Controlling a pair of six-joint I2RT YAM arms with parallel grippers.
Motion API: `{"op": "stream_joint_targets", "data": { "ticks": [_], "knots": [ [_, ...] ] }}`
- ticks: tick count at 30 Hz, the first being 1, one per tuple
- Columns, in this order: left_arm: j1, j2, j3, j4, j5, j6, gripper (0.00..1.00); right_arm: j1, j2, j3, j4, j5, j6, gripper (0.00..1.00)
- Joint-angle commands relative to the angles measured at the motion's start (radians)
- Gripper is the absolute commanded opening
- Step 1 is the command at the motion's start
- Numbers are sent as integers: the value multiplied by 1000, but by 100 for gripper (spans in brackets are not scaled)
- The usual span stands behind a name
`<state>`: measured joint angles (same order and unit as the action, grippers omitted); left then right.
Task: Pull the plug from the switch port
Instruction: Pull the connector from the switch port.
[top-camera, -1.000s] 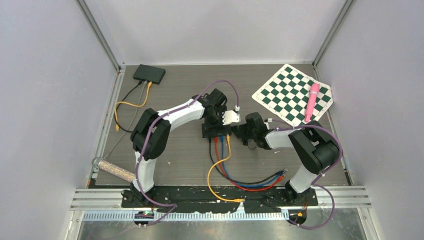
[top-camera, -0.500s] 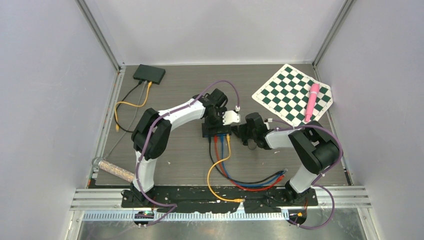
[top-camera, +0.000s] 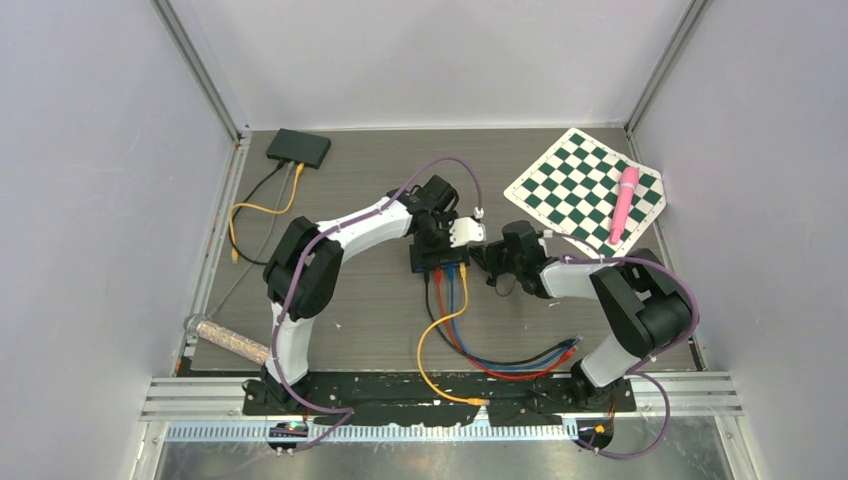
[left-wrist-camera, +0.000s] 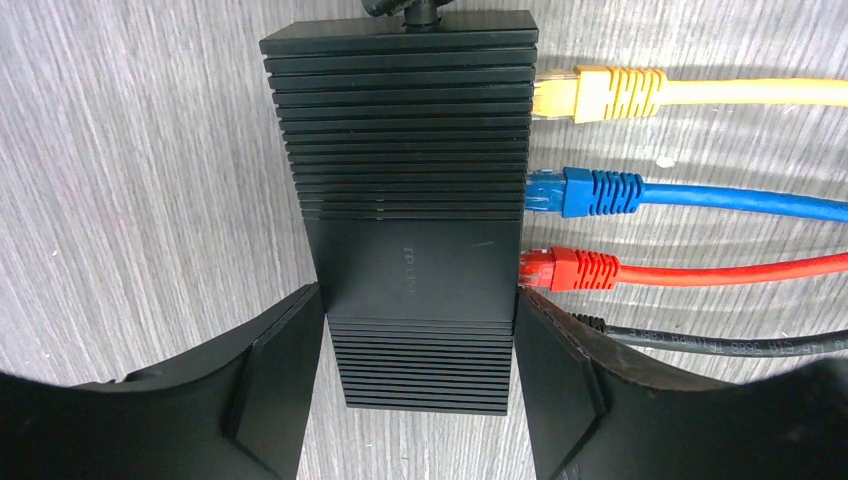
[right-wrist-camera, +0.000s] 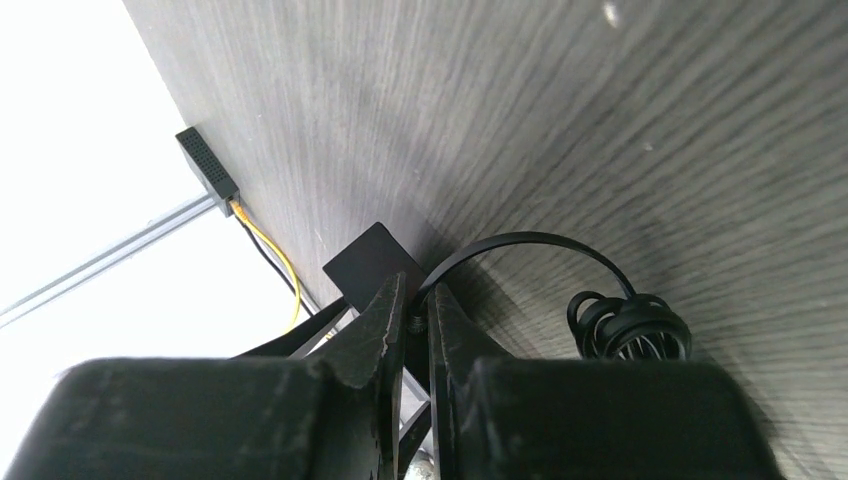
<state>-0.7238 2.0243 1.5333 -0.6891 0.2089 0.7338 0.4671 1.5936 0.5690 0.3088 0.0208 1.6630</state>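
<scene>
The black switch (left-wrist-camera: 410, 200) lies mid-table, also visible from above (top-camera: 437, 263). My left gripper (left-wrist-camera: 418, 305) is shut on it, its fingers (left-wrist-camera: 285, 370) pressed against both long sides. Yellow (left-wrist-camera: 598, 92), blue (left-wrist-camera: 590, 192) and red (left-wrist-camera: 570, 268) plugs sit in ports along its right side, with a black cable (left-wrist-camera: 700, 342) below them. At the switch's far end a black plug (right-wrist-camera: 413, 322) sits between the nearly closed fingers of my right gripper (right-wrist-camera: 415, 292). Whether the plug is seated in its port is hidden.
The coloured cables loop toward the near edge (top-camera: 480, 355). A coil of black cable (right-wrist-camera: 630, 325) lies beside the right gripper. A second black box (top-camera: 298, 147) with cables stands back left. A checkered mat (top-camera: 585, 185) with a pink stick (top-camera: 624, 203) lies back right. A clear tube (top-camera: 228, 340) lies near left.
The left gripper has closed in onto the switch's sides. The switch and both grippers have shifted slightly to the right, and the right arm's elbow has swung right.
</scene>
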Motion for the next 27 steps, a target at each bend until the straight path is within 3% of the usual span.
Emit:
{"op": "stream_joint_targets", "data": {
  "ticks": [1,5,12,17,19,22,27],
  "knots": [
    [4,7,28,-44,-17,-21,42,-23,-51,-9,141,-7,-69,5],
    [3,10,30,-47,-17,-25,41,-22,-58,-83,191,41,-49,5],
    [-2,13,28,-52,-8,-31,38,-60,-32,-103,251,-32,-52,5],
    [-4,21,39,-74,3,-22,37,-98,24,-157,596,-79,-60,5],
    [-6,32,50,-84,3,-21,36,-99,54,-162,647,-95,-49,5],
    [-6,34,52,-84,2,-23,35,-98,37,-156,540,-72,-58,5],
    [-6,34,52,-84,4,-25,35,-97,-85,-45,-27,53,-180,5]
  ]
}}
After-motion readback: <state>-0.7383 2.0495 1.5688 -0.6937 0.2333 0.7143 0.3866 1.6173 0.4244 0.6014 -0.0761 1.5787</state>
